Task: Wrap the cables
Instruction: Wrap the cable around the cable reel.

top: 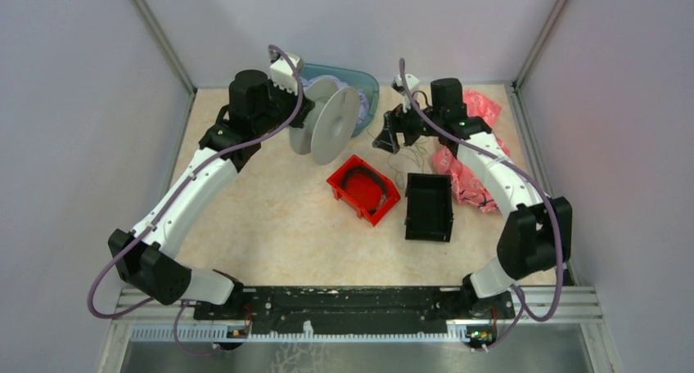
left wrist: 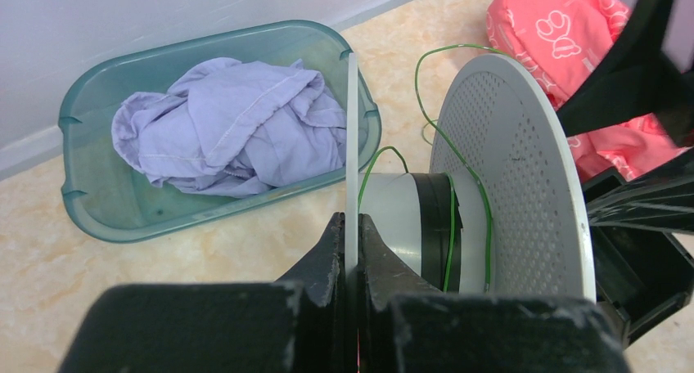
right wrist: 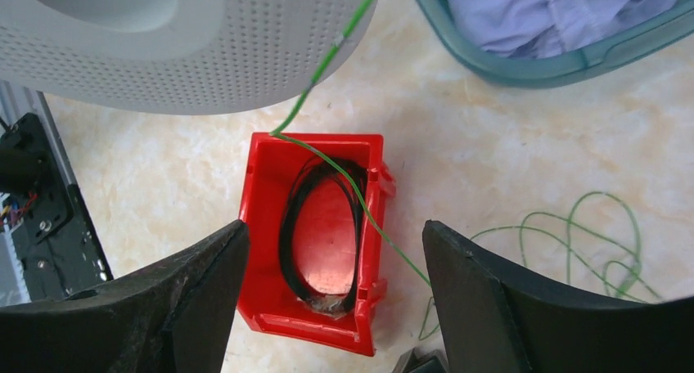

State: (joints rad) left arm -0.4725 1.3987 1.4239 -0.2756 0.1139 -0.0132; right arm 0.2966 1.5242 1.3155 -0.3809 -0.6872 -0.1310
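The cables [left wrist: 451,234], thin green wire, sit partly wound on the white spool [top: 335,126] near the far edge of the bench [top: 278,217], the rest looping loose toward the far right corner; the left gripper [left wrist: 351,226] has its jaws clamped on the spool's flange; the right gripper [right wrist: 334,226] has its jaws spread wide, gripping nothing, above the red bin [right wrist: 262,168].

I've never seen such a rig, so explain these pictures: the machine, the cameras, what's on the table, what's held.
Two robot arms stand at the near edge of a table. One picture looks down from above; the other two come from cameras on the wrists. The left gripper is clamped on the rim of a white spool. The right gripper hangs open above a red bin. A thin green wire runs from the spool. Also there: a black bin, a teal basin of lilac cloth, a pink bag.
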